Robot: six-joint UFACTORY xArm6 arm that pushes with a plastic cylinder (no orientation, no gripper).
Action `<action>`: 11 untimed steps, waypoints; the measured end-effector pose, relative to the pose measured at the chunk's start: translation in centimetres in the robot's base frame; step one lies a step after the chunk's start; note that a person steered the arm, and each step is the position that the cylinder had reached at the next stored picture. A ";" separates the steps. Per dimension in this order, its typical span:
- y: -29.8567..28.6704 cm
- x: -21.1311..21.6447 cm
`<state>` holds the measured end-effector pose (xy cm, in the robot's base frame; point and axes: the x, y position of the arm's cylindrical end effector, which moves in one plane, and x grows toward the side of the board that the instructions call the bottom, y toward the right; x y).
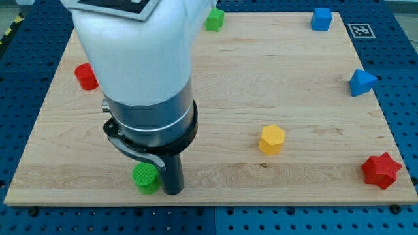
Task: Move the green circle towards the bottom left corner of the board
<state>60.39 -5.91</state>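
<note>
The green circle (145, 177) lies near the board's bottom edge, left of centre. My tip (172, 191) rests on the board right against the green circle's right side. The arm's big white and grey body (140, 72) rises above it and covers much of the board's left half. The wooden board (294, 98) fills most of the view.
A yellow hexagon (272, 140) sits right of my tip. A red star (381, 170) is at the bottom right. A blue triangle-like block (361, 82) and a blue cube (321, 19) are at the right. A green star (213, 19) is at the top; a red cylinder (83, 76) is partly hidden at left.
</note>
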 end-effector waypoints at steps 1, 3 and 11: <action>-1.2 -0.9; -3.9 -0.9; -10.7 -3.0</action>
